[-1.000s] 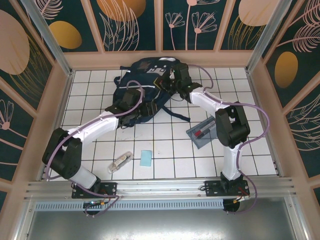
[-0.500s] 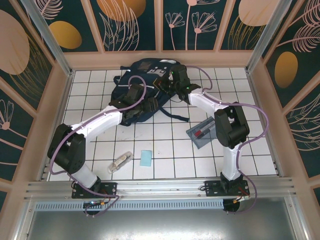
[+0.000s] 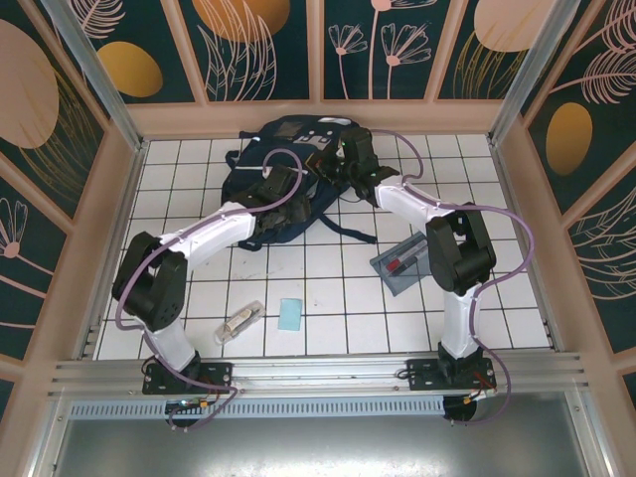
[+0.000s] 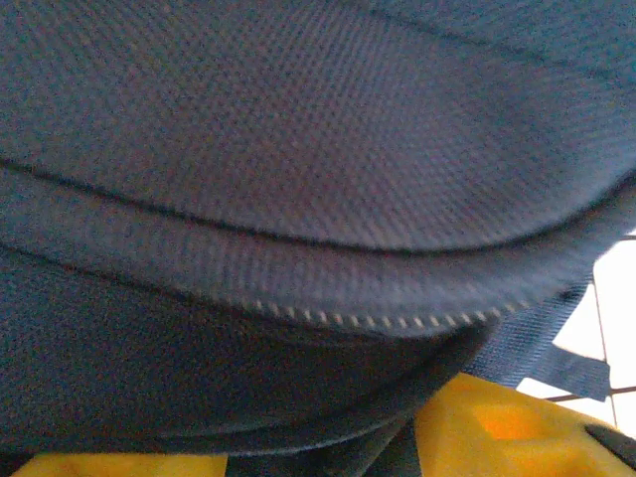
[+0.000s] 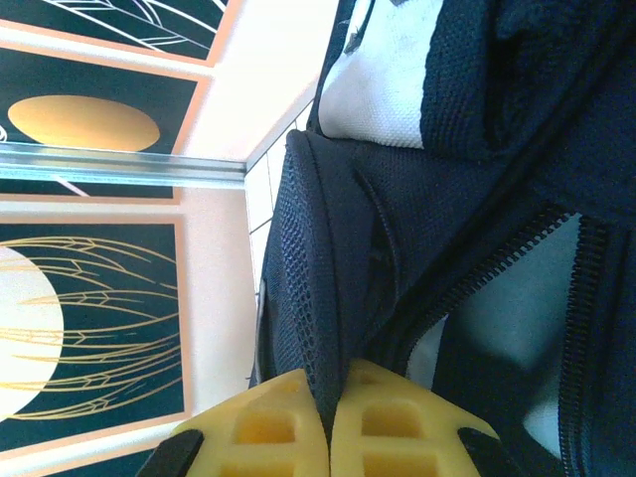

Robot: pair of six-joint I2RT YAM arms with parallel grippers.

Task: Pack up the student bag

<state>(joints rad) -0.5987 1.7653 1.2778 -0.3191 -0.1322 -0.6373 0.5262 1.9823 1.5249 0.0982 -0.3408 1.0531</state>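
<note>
The student bag lies at the far middle of the tiled desk, close to the back wall. My right tool is pinched tight on its black mesh edge. My left tool presses into the navy fabric with its fingers apart, and I cannot tell whether it grips. Nearer me lie a grey case, a light blue square and a clear packet.

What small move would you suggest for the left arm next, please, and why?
Probably close the left gripper on the stitched fold of the student bag, which lies at its jaws; the right gripper is shut on a mesh edge, so a second hold should let the opening be spread.
</note>
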